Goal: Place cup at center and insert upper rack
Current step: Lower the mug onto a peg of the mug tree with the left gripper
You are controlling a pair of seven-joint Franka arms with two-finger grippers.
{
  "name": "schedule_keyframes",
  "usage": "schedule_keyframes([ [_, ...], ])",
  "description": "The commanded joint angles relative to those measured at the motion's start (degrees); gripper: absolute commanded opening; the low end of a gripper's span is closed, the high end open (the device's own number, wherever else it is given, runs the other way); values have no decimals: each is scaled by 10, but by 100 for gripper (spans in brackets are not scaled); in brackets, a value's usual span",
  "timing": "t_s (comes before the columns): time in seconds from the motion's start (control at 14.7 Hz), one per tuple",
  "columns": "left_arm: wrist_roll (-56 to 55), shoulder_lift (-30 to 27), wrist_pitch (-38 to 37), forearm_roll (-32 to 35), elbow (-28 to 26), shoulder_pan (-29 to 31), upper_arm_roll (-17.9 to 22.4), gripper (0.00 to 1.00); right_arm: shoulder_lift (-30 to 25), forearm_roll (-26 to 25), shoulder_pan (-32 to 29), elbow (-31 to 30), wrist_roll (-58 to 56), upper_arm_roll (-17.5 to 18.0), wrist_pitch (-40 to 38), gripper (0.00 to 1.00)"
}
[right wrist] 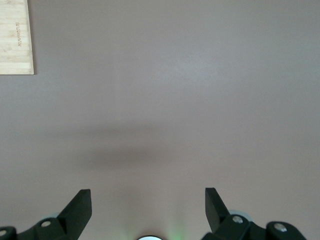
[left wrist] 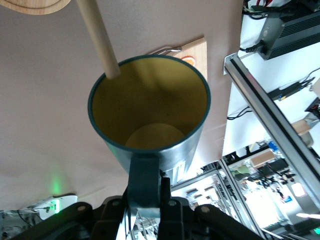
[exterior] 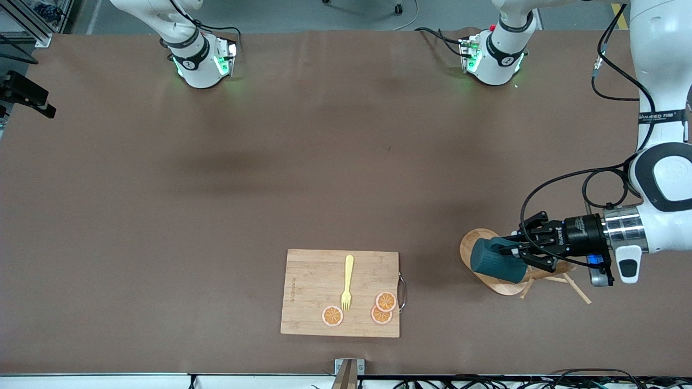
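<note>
- Left gripper [exterior: 513, 249]: clamped tight on the handle of the cup [exterior: 497, 261], holding it on its side in the air over the rack, toward the left arm's end of the table.
- Cup, as the left wrist view shows it: dark outside, mustard-yellow inside, empty; the rack's round post [left wrist: 97, 37] crosses just at its rim, touching or very nearly so.
- Rack [exterior: 489, 265]: pale wood, standing upright on the table under the cup, oval base flat, thin pegs [exterior: 573, 286] splayed out toward the arm.
- Right gripper [right wrist: 147, 210]: fingers spread wide, nothing between them, hanging over bare table; this arm waits.
- Step in hand, as I judge it: putting the cup onto the rack. Best lift it straight clear of the post first so the rim does not drag the rack along, then guide it onto the rack before letting go.
- Cutting board [exterior: 340, 293]: nearer the front camera than the table's middle; carries a yellow fork [exterior: 347, 283] and three orange slices [exterior: 385, 301].
- Table [exterior: 270, 162]: brown mat.
</note>
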Motion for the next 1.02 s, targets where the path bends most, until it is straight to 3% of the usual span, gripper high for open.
schedule_keyframes([
  [0.0, 17, 7, 1, -36, 1, 12, -4, 1, -13, 5, -3, -12, -8, 0, 1, 100],
  [0.95, 21, 54, -28, -92, 0, 79, -6, 1, -13, 6, -4, -15, -7, 0, -13, 100],
])
